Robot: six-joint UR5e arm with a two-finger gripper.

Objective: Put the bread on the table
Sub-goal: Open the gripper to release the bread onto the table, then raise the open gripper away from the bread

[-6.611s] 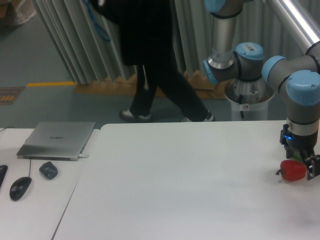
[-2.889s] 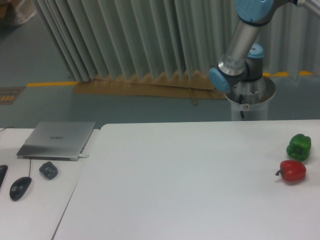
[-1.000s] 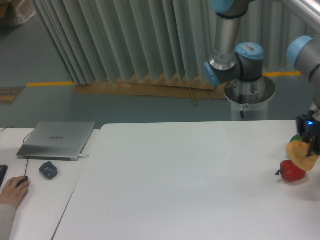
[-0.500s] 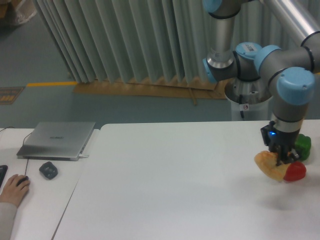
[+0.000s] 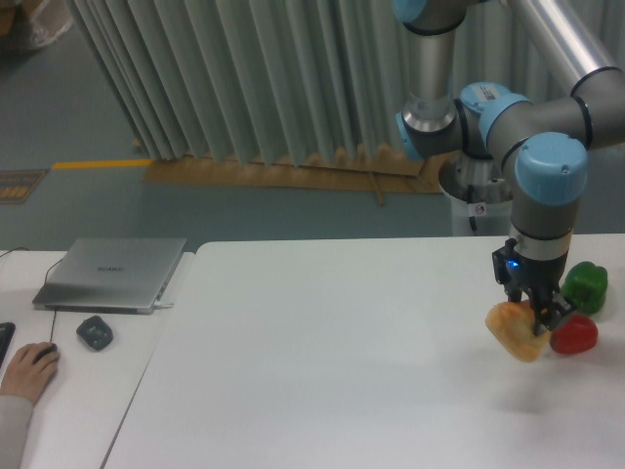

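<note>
The tool (image 5: 534,315) was clamped on the one bread (image 5: 516,332), holding it clear of the worktop (image 5: 332,362), and since half a second earlier both had shifted a little leftward and slightly up, so the bread no longer overlapped the red pepper. Just right of the tool lay one red pepper (image 5: 574,334) and, behind that, one green pepper (image 5: 585,286), both resting on the worktop. Far to the tool's left, on the adjoining desk (image 5: 59,391), were one closed laptop (image 5: 110,274), one small dark object (image 5: 95,332), and one person's hand (image 5: 25,369) covering a mouse.
</note>
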